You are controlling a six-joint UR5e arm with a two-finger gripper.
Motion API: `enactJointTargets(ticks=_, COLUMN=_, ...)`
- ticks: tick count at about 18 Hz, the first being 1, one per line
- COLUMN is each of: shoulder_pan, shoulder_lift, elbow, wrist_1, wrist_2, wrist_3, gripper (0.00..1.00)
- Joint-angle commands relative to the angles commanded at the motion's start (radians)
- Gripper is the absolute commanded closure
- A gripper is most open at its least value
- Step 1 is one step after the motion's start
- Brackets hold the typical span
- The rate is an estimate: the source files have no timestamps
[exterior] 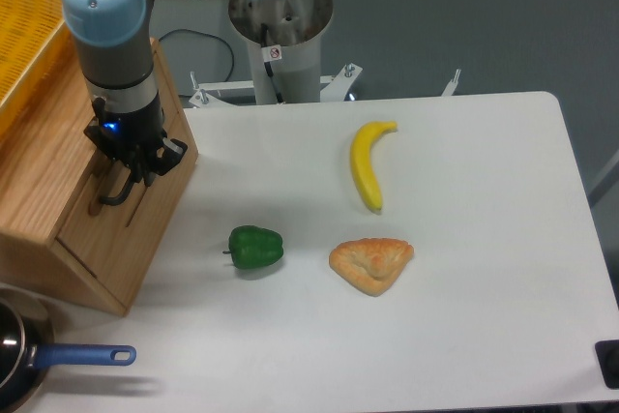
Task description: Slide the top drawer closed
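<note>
Gripper (124, 173), finger spacing indiscernible, bears on the handle (111, 196) to press the drawer (114, 229) flush, toward nine o'clock.

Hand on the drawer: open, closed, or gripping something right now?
Hand: at the top drawer's black handle, but whether its fingers are open or closed around it cannot be told.

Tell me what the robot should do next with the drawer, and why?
Probably let go and back away. The top drawer already looks flush with the wooden cabinet, with no gap showing, and the pincer sits at the black handle.
</note>
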Motion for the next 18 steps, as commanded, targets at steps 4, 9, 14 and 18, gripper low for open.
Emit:
enactJointTargets(ticks=4, shoulder_pan=0.089, shoulder_lift=-0.015, elbow=0.0, wrist_1=0.031, wrist_2=0.141, wrist_3=0.047, gripper=0.06)
enactJointTargets(ticks=9, shoulder_pan=0.265, shoulder_lift=-0.017, elbow=-0.001, wrist_1=0.038, wrist_2=0.195, wrist_3=0.231, gripper=0.0)
enactJointTargets(ticks=14, shoulder_pan=0.455, shoulder_lift=-0.02, elbow=-0.008, wrist_1=0.04, wrist_2=0.192, wrist_3=0.458, gripper=0.0)
enactJointTargets(ticks=18, shoulder_pan=0.586, shoulder_lift=-0.066, elbow=-0.005, wrist_1=0.09, wrist_2=0.183, wrist_3=0.682, gripper=0.0)
